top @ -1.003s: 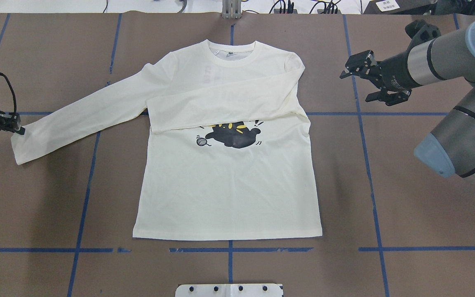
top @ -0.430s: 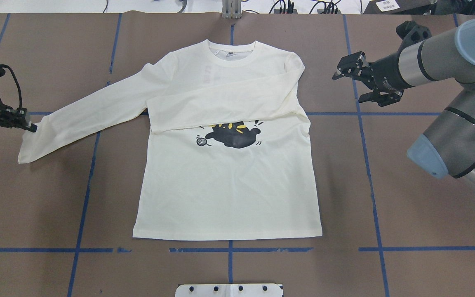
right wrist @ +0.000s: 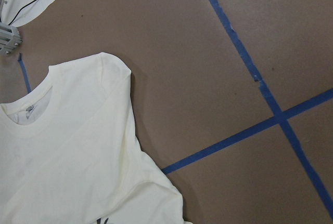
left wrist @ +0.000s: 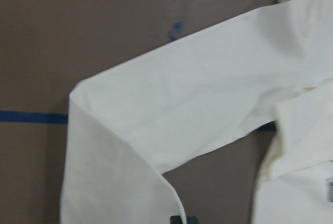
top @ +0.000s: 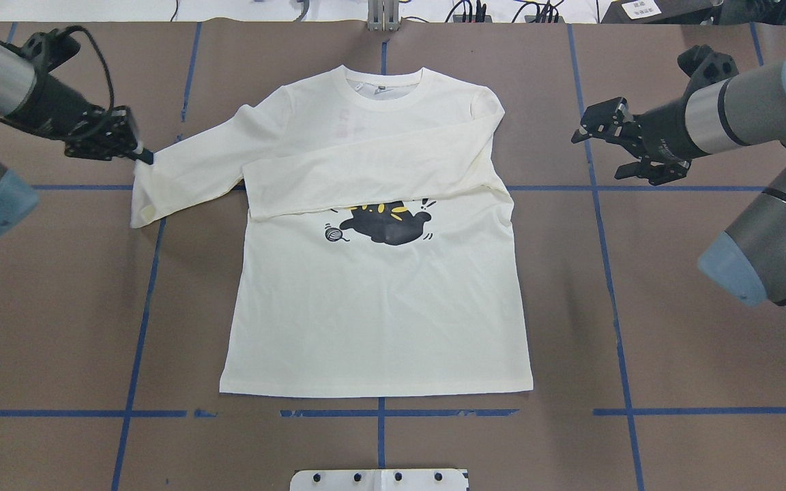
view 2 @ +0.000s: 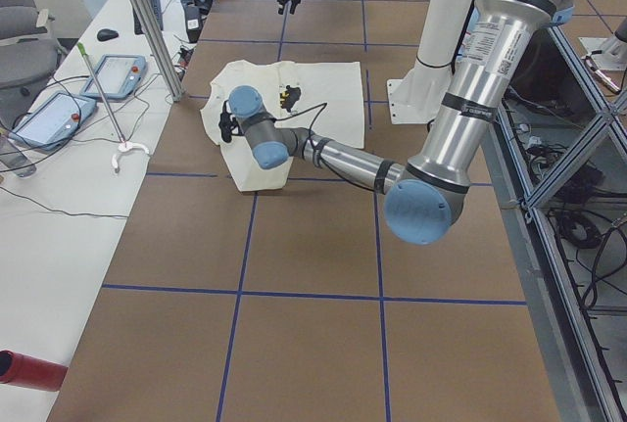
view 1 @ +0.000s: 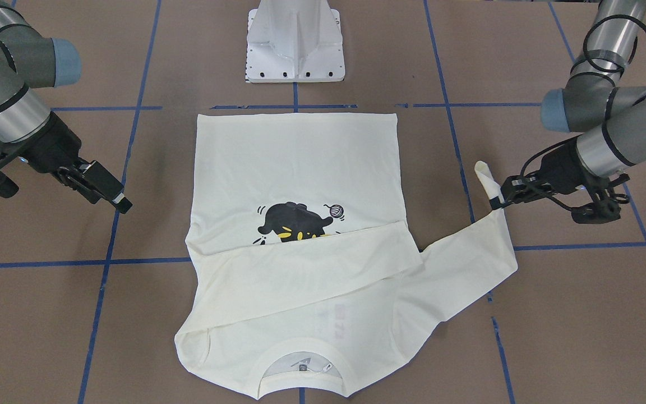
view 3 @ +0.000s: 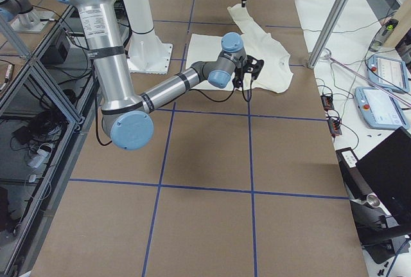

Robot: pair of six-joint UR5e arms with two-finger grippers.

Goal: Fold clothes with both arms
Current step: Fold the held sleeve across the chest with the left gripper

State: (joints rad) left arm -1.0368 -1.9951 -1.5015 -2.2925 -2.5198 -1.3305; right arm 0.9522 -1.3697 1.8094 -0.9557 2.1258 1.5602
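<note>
The cream long-sleeved shirt lies flat and face up, collar at the far side and the black cat print half covered. One sleeve is folded across the chest. My left gripper is shut on the cuff of the other sleeve, holding it above the table so that the sleeve doubles back on itself. From the front, that cuff sticks up past the gripper. Right of the shirt's shoulder, my right gripper hovers open and empty.
The white pedestal base stands at the near edge behind the hem. Blue tape lines grid the brown table. A side bench holds tablets and cables, with a metal post at its corner.
My left gripper has carried the cuff up and inward toward the shirt, bending the sleeve over itself. The right gripper has drifted slightly and stays open.
</note>
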